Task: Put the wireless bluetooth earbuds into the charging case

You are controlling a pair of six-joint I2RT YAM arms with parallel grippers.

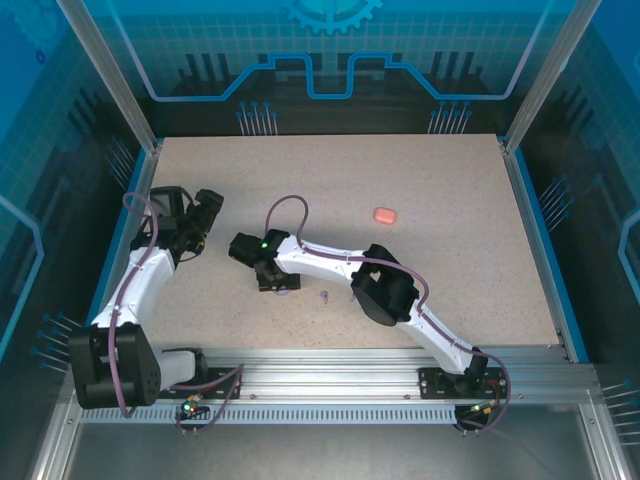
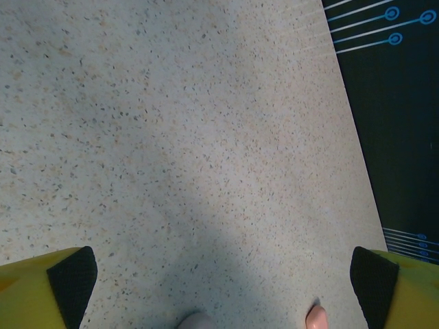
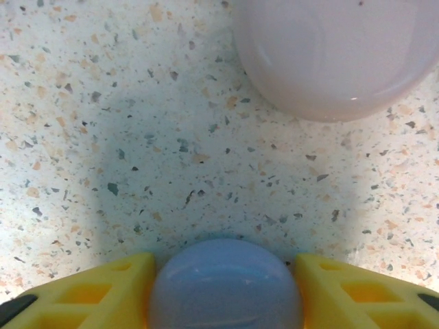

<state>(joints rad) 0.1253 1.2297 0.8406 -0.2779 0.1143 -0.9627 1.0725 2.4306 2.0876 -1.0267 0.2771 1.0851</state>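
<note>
The left gripper [image 1: 207,210] hangs over the left part of the speckled beige tabletop [image 1: 450,180]. In the left wrist view its yellow fingers [image 2: 27,295] with black pads stand spread wide, open over bare surface. At the bottom edge of that view two small rounded tips lie on the tabletop, a pale pink tip [image 2: 195,321] and a coral-pink tip [image 2: 315,317]. Both are cut off by the frame; they are possibly earbuds, but this cannot be confirmed. The right gripper [image 1: 276,282] is down at the tabletop, left of centre. The right wrist view shows its yellow fingers on either side of a smooth rounded lavender case [image 3: 225,284], apparently touching its flanks; whether the jaws are clamped on it cannot be told. A glossy rounded pale pink case [image 3: 336,55] lies near the lavender one and apart from it. One tiny purple stemmed earbud [image 1: 325,296] lies loose on the tabletop just to the right of the right gripper, outside any case. A small rounded coral case [image 1: 385,215] sits further back and to the right, well apart from both grippers.
</note>
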